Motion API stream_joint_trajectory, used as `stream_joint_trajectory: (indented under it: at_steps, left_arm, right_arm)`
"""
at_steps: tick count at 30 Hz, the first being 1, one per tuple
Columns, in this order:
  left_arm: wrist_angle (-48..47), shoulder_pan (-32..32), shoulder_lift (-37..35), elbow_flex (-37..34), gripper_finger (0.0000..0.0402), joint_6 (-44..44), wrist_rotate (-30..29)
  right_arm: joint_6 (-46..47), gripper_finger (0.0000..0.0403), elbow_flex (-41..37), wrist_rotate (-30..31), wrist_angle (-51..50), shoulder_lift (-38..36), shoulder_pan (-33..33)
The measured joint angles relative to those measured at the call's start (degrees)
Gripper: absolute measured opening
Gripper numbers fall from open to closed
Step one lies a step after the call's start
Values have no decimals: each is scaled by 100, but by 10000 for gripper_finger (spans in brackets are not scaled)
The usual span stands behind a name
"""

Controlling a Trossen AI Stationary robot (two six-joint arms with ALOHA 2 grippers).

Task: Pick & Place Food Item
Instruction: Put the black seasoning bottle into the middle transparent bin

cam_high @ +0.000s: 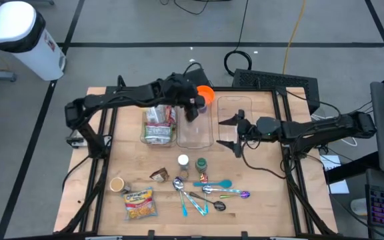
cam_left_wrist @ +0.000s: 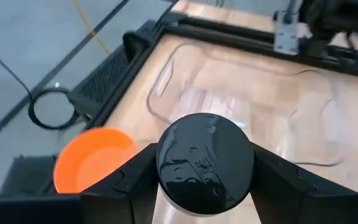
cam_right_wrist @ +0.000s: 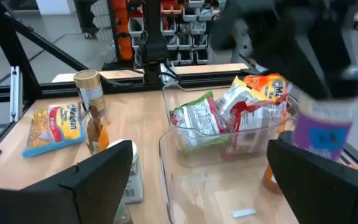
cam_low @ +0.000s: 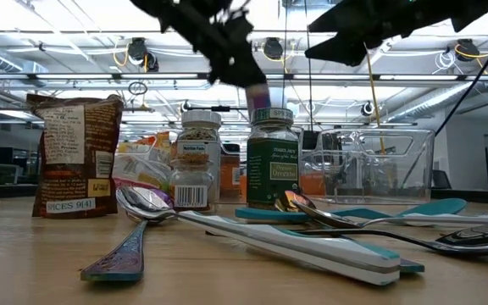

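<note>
Left end effector (cam_left_wrist: pixel 204 186): clamped on a small jar with a glossy black round lid (cam_left_wrist: pixel 205 160), one dark finger on each side, held up off the counter.
Jar: label purple and blue as the right wrist view shows it (cam_right_wrist: pixel 326 127); it hangs over the middle clear bin (cam_high: pixel 195 127).
Just beside it: one orange bowl (cam_high: pixel 205 95), smooth plastic, round, next to the left end effector.
Bins: three clear plastic tubs, rounded corners. The one on the far side of the held jar from the right arm is stuffed with crinkly snack bags (cam_high: pixel 159 125); the third (cam_high: pixel 237 113) sits empty in front of the right end effector.
Right end effector (cam_high: pixel 233 132): fingers spread wide, gripping nothing, hovering above the counter (cam_high: pixel 265 200) beside that third bin.
Farther out: two spice jars (cam_low: pixel 271 158) standing upright, one white-capped, one green-capped.
Spoons: a loose cluster of metal ones (cam_high: pixel 209 193) with teal and purple handles; exact count hard to tell.
Snack packs: one yellow bag (cam_high: pixel 139 203) lying flat, one small brown pouch (cam_high: pixel 159 175).
Cup: one tan, round (cam_high: pixel 117 185).
</note>
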Motion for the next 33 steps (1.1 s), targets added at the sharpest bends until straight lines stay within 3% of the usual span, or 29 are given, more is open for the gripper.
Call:
stream_joint_trajectory:
  at_steps: [7,20,30,33]
  left_arm:
    - [813,195,346,-508,206,-67,32]
    - [1231,202,1248,-559,206,-147,-224]
    - [1274,182,1426,-545,206,-166,-462]
    - [1268,169,1420,-545,238,-164,-476]
  right_arm:
    - [-15,361,-4,-3,-19,24,-1]
    - [-1,361,-4,-2,11,24,-2]
    - [-16,361,-4,-4,10,24,-2]
    - [-18,361,-4,-4,8,24,-2]
